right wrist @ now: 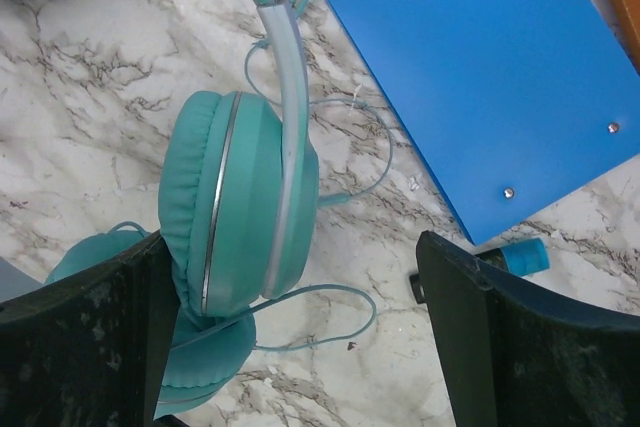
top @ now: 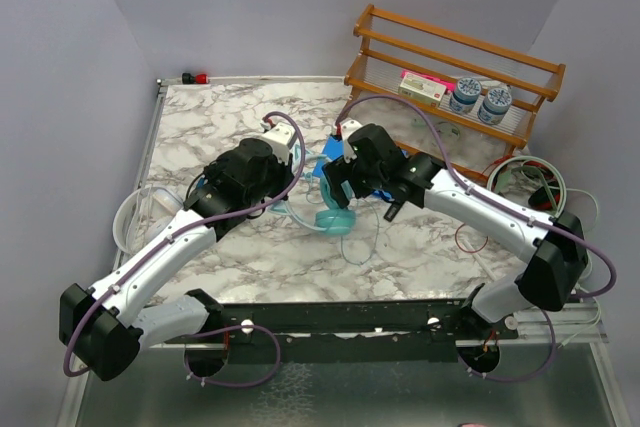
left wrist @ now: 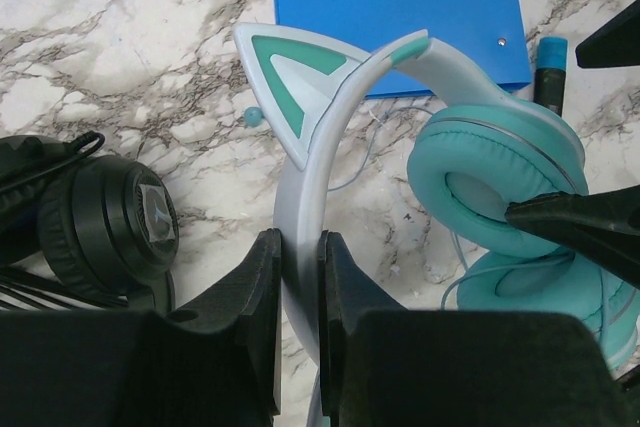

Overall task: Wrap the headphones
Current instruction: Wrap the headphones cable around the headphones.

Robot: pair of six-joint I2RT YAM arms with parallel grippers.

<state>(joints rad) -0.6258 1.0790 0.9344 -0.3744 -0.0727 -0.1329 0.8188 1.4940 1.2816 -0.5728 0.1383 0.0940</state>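
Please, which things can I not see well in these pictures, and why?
- Black headphones: left wrist view, cut by the left edge, partly behind the left tool.
- White headphones: top view, partly behind the right arm.
- Jars: top view, labels too small to read.

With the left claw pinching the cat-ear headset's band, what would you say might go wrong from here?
The left claw pinches only the narrow headband of the teal cat-ear headphones, so the band may twist or slip if it is tugged. The thin teal cable lies in loose loops beside the ear cup. The open right claw hovers at that cup and might close on it instead of the cable, or snag a loop.
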